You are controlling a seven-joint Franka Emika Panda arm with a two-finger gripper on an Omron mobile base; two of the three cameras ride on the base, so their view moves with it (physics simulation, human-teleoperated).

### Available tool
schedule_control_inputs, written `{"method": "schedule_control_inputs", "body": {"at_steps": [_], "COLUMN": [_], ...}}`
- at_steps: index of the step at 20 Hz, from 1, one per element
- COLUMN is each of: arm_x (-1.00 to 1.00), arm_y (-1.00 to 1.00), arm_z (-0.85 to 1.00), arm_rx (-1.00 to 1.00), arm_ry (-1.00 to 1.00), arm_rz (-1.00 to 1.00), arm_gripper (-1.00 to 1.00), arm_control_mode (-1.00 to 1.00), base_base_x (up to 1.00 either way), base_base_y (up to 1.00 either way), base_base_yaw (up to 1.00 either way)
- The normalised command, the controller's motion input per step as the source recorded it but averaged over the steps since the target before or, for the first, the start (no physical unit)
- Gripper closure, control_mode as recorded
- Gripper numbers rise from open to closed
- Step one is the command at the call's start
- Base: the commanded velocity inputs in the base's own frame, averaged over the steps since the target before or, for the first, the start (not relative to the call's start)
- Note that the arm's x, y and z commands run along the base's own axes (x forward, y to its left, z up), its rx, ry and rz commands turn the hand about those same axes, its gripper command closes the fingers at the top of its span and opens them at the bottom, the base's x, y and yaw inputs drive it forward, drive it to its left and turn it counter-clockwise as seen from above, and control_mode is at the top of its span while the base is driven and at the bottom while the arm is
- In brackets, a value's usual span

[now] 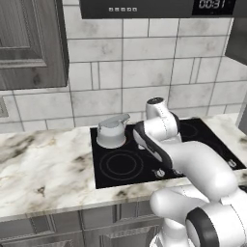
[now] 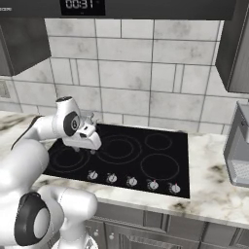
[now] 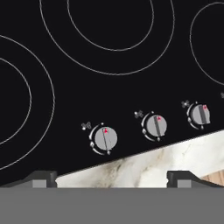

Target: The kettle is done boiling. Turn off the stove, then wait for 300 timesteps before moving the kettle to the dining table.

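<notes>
**Hidden and cut-off parts around the stove**

We take the stove (image 1: 120, 166) as landmark. In the left base view the arm covers its middle and most of its front knobs; knobs peek out on both sides of the forearm. The kettle (image 1: 111, 131), on the stove's rear left corner, is partly hidden behind the arm in the right base view. In the hand view the burner rings (image 3: 109, 39) run off the top and sides. Knob markings (image 3: 85, 126) are clearly visible there.
</notes>
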Motion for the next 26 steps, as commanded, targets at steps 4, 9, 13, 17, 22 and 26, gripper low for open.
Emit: {"method": "schedule_control_inputs", "body": {"at_steps": [4,9,13,17,22,26], "arm_x": [0.02,0.04,0.09,0.20,0.26,0.24], "arm_y": [0.30,0.33,0.33,0.29,0.22,0.10], "arm_z": [0.07,0.11,0.12,0.06,0.01,0.02], "arm_rx": [-0.04,-0.04,-0.05,-0.03,-0.01,0.00], "arm_ry": [0.00,0.00,0.00,-0.03,-0.07,-0.12], "arm_rz": [0.03,0.05,0.06,0.08,0.08,0.10], "arm_gripper": [-1.00,-1.00,-1.00,-1.00,-1.00,-1.00], "arm_control_mode": [-1.00,-1.00,-1.00,-1.00,-1.00,-1.00], "base_base_x": [0.00,0.00,0.00,0.00,0.00,0.00], "base_base_y": [0.00,0.00,0.00,0.00,0.00,0.00], "base_base_yaw": [0.00,0.00,0.00,0.00,0.00,0.00]}}
